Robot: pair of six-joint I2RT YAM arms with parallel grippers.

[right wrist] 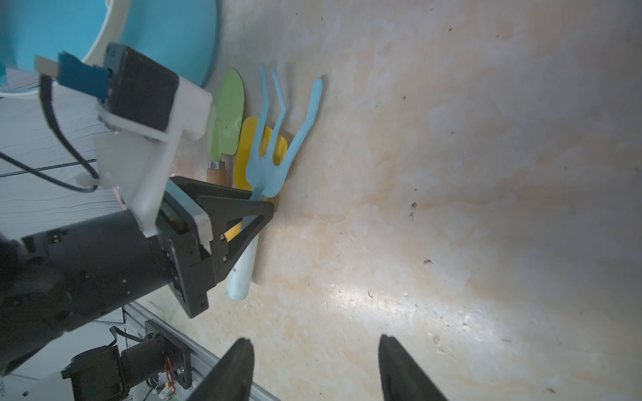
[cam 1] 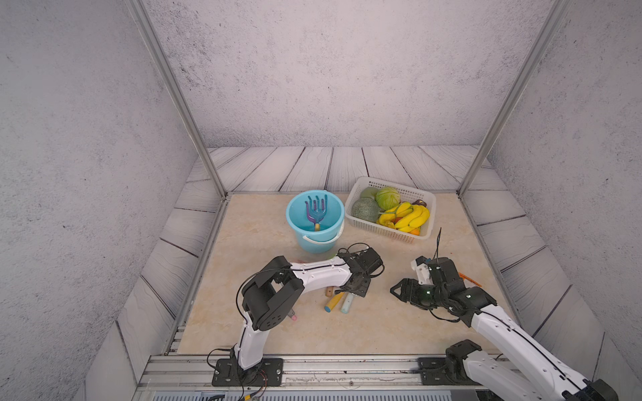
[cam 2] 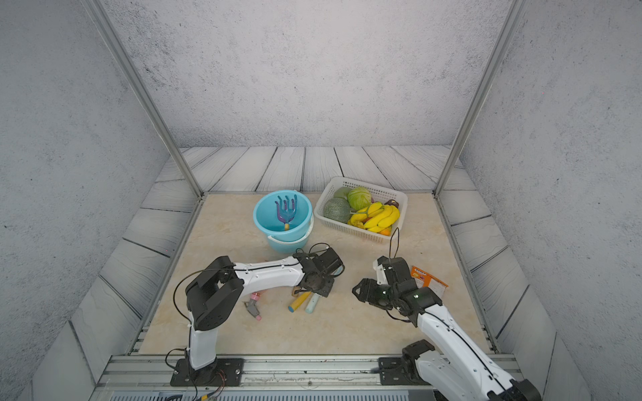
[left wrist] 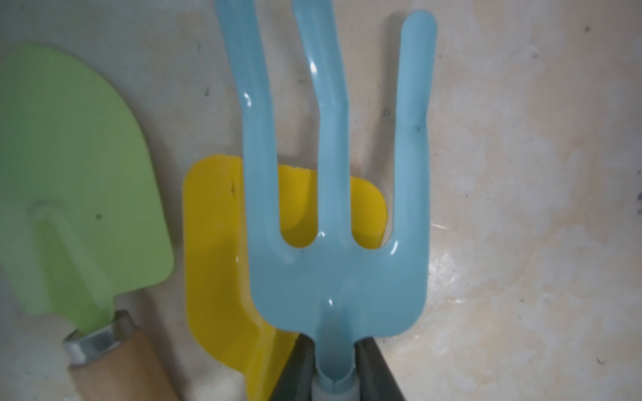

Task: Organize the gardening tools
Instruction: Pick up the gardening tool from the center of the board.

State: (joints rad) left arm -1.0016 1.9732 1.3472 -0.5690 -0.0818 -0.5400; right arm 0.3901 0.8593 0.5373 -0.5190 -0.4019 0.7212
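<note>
While the left gripper [left wrist: 334,350] is clenched on the neck of the light-blue fork [left wrist: 333,270], that fork sits near the bucket [cam 1: 314,243], on its robot side, with its tines crossing the yellow trowel [left wrist: 215,264] and the green trowel [left wrist: 69,166] alongside. The right gripper [right wrist: 314,361] hangs farther from the bucket, jaws apart and empty, and inside the bucket stands a purple rake [cam 1: 315,208].

Light-blue fork [left wrist: 333,277], yellow trowel [left wrist: 215,260]

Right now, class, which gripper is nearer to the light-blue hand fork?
Left. The left gripper is shut on the neck of the light-blue hand fork; the right gripper hangs open off to one side, well apart from it.
</note>
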